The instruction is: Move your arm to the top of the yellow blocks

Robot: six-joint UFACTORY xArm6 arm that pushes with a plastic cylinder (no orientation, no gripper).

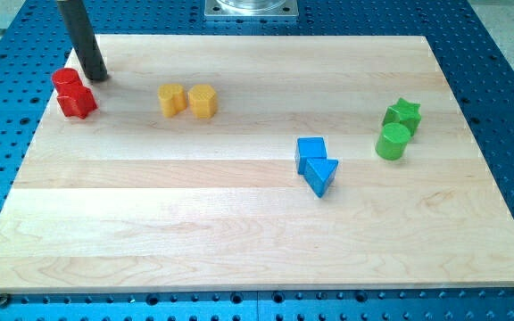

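Two yellow blocks sit side by side in the upper left part of the wooden board: a yellow heart-like block (171, 99) and a yellow hexagonal block (203, 101) to its right. My tip (98, 78) rests on the board at the view's upper left, well to the left of the yellow blocks and slightly higher in the view. It stands just to the upper right of two red blocks, a red cylinder (66, 82) and a red block (78, 102), close to them.
A blue cube (310, 152) and a blue triangle (322, 175) touch near the middle right. A green star (403, 114) and a green cylinder (393, 142) sit at the right. The board (239, 241) lies on a blue perforated table.
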